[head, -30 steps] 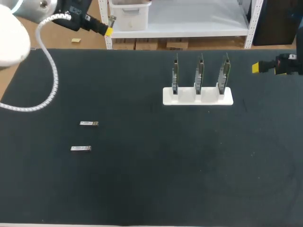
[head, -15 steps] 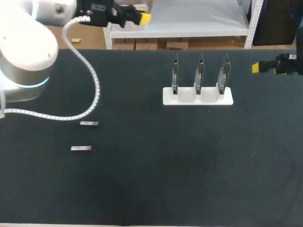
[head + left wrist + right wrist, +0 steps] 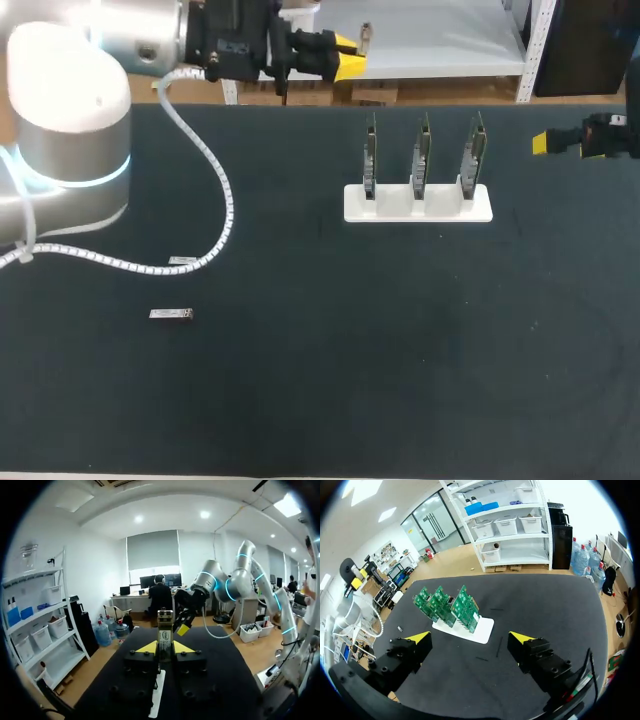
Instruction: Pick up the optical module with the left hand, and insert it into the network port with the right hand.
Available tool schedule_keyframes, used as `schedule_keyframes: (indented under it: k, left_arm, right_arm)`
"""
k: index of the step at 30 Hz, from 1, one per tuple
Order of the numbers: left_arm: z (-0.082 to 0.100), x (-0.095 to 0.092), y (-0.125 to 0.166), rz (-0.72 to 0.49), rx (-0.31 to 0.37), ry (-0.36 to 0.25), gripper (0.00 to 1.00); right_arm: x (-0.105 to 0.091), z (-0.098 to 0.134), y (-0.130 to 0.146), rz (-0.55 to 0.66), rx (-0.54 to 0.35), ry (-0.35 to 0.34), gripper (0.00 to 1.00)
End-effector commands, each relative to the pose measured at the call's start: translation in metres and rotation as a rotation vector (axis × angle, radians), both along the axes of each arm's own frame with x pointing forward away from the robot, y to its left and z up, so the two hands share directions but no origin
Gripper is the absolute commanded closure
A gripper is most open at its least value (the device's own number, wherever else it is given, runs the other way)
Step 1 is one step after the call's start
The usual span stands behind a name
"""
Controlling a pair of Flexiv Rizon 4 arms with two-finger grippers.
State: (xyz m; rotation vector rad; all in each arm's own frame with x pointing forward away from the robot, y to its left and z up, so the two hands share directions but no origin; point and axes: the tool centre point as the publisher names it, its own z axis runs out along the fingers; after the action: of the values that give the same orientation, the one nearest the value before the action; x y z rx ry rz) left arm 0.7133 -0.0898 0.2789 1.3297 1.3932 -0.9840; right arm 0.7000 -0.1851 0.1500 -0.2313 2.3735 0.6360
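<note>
Left gripper (image 3: 163,647) pinches the slim silver optical module (image 3: 165,628) tip-outward beyond the white stand of green circuit boards (image 3: 418,206), likely presenting it to the wide-open, empty right gripper (image 3: 470,638) beside that stand.

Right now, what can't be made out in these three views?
1. Network ports on the green circuit boards in the white stand: too small, head and right wrist views.
2. Small silver module lying on the table: partly under the left arm's white coiled cable, head view.
3. Silver optical module in the left gripper: lower end hidden between the gripper's fingers, left wrist view.
</note>
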Motion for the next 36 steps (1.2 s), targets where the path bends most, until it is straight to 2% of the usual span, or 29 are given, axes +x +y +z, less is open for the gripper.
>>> schedule_keyframes:
  k: [1, 5, 15, 19, 24, 36]
  left_arm:
    - [-0.008, 0.017, -0.016, -0.023, -0.135, 0.000, 1.00]
    - [-0.017, 0.032, -0.027, -0.020, -0.142, 0.028, 1.00]
    - [-0.042, 0.050, -0.046, -0.079, -0.093, -0.040, 1.00]
    - [-0.050, 0.057, -0.047, -0.090, -0.095, -0.008, 1.00]
    - [-0.060, 0.061, -0.044, -0.095, -0.086, -0.007, 1.00]
    - [-0.078, 0.072, -0.030, -0.036, -0.084, 0.052, 1.00]
  right_arm:
    - [0.000, 0.000, 0.000, 0.000, 0.000, 0.000, 0.00]
    - [0.000, 0.000, 0.000, 0.000, 0.000, 0.000, 0.00]
    - [0.000, 0.000, 0.000, 0.000, 0.000, 0.000, 0.00]
    - [0.000, 0.000, 0.000, 0.000, 0.000, 0.000, 0.00]
    - [0.000, 0.000, 0.000, 0.000, 0.000, 0.000, 0.00]
    - [0.000, 0.000, 0.000, 0.000, 0.000, 0.000, 0.00]
